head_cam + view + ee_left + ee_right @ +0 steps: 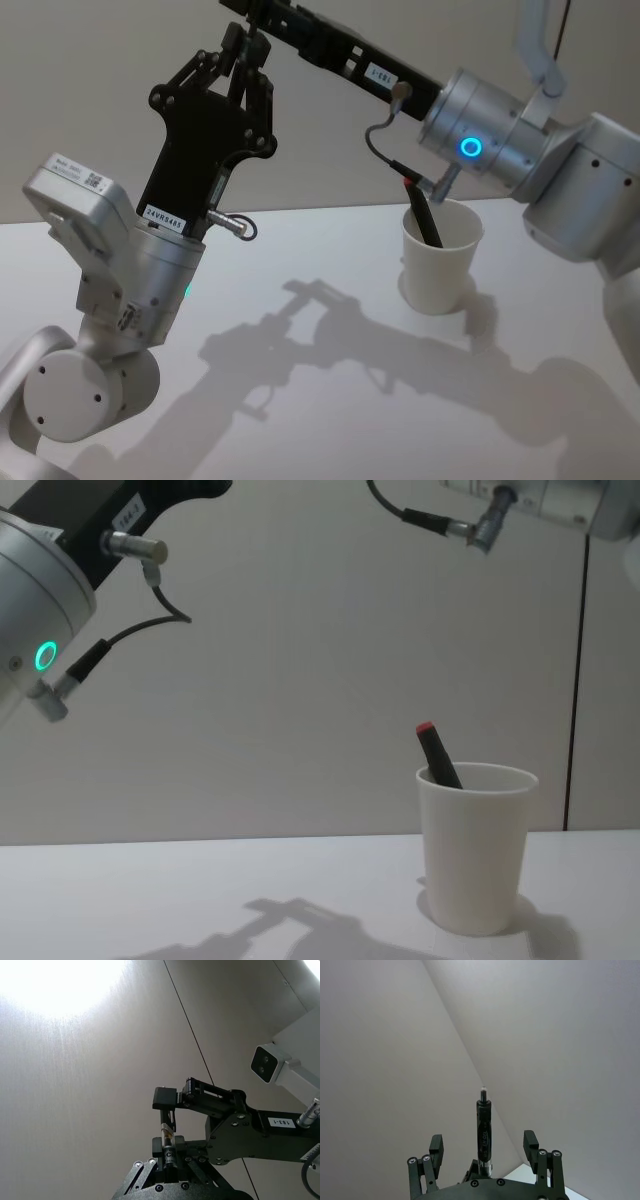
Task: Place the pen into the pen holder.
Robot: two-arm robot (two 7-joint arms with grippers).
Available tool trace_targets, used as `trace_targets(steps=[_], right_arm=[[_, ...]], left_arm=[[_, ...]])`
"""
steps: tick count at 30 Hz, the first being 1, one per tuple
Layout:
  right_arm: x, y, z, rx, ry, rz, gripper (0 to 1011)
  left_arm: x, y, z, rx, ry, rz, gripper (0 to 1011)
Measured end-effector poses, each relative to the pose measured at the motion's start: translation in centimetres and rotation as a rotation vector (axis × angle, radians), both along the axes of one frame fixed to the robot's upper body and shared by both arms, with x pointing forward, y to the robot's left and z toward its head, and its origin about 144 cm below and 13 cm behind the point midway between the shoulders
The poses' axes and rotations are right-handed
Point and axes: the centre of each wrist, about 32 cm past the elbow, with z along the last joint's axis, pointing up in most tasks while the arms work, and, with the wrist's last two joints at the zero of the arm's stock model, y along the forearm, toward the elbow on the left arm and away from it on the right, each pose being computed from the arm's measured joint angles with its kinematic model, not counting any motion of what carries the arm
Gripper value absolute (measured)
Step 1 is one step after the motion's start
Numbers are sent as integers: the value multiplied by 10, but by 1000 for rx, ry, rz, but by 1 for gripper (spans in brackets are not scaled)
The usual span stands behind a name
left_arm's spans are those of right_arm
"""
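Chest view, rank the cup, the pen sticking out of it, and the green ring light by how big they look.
1. Cup
2. Pen, visible part only
3. Green ring light, nearer the camera, so its true size is unsure

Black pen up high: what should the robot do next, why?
Probably close the right gripper on the black pen. Its fingers stand open either side of it, the left gripper holds its base, and the white paper cup stands nearer the right arm.

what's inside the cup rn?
A dark pen with a red tip leans against the rim of the cup, its upper end sticking out. Its lower part and the cup's bottom are hidden by the wall.
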Motion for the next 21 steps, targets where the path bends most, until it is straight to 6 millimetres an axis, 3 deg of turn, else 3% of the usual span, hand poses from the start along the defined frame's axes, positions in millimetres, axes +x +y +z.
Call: trace_targets(steps=[21], right_arm=[[1, 1, -1, 26, 15, 5, 997]], left_arm=[[0, 0, 0, 0, 0, 0, 142]])
